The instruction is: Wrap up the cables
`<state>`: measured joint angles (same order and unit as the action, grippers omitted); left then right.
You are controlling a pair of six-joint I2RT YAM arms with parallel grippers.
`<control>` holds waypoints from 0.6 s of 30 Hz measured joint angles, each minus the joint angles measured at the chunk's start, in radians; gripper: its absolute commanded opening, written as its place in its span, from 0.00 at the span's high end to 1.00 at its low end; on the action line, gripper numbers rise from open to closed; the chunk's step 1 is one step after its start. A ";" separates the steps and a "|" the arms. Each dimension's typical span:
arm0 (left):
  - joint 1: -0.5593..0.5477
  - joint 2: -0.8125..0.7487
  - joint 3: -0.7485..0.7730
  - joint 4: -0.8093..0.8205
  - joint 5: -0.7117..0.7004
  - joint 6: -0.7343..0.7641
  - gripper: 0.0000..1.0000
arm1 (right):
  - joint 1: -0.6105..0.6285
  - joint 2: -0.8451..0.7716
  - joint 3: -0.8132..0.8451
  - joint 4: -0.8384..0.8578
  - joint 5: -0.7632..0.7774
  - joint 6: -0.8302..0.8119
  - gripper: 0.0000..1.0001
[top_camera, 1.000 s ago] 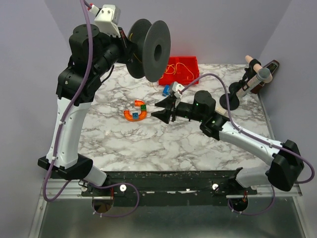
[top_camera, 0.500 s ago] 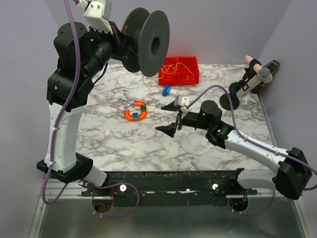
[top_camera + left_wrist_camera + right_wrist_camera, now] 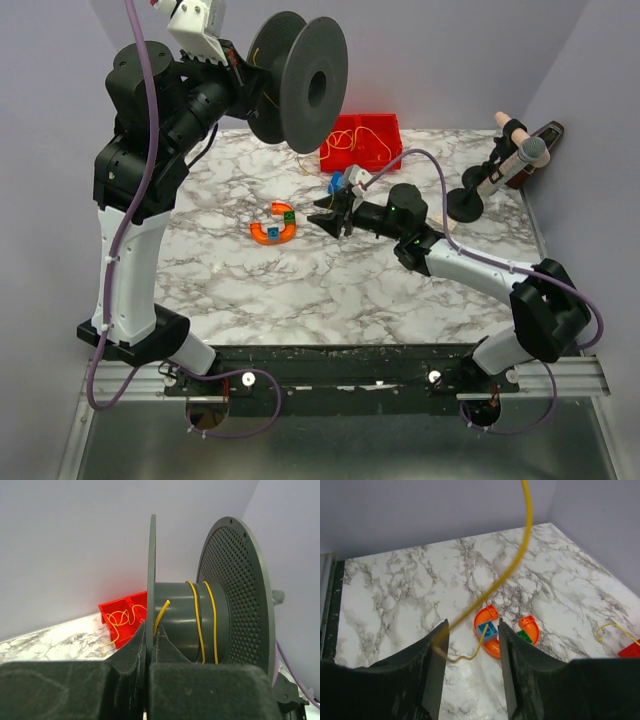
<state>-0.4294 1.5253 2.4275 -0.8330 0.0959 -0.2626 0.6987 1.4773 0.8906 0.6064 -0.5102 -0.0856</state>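
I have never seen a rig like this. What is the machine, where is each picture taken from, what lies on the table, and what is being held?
Two robot arms are bolted at the near edge of a marble table. One camera looks down from above and behind them, and one sits on each wrist. The left end effector is shut on the flange of a grey spool held high, with thin yellow cable wound twice round its hub. The right end effector is open, and the cable passes between its jaws. On the table are a red bin holding more cable, an orange curved toy, a small blue piece and a microphone on a stand.
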 measured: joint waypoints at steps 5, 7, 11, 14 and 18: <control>0.000 0.016 0.005 -0.002 0.006 -0.003 1.00 | 0.000 0.068 0.067 0.030 -0.034 0.027 0.93; 0.000 0.017 0.008 -0.005 0.006 -0.004 1.00 | 0.000 0.084 0.072 0.031 -0.039 0.034 0.99; 0.003 0.016 0.027 -0.014 0.018 -0.003 1.00 | -0.008 0.096 0.072 0.030 -0.039 0.052 0.99; 0.007 0.011 0.029 -0.014 0.065 0.002 1.00 | -0.047 0.098 0.072 0.030 -0.049 0.096 0.99; 0.008 -0.031 -0.037 -0.024 0.206 0.066 1.00 | -0.193 0.096 0.072 -0.004 -0.050 0.144 0.99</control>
<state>-0.4210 1.4940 2.3909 -0.8566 0.3016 -0.1967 0.5056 1.5734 0.9623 0.6025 -0.5602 0.0586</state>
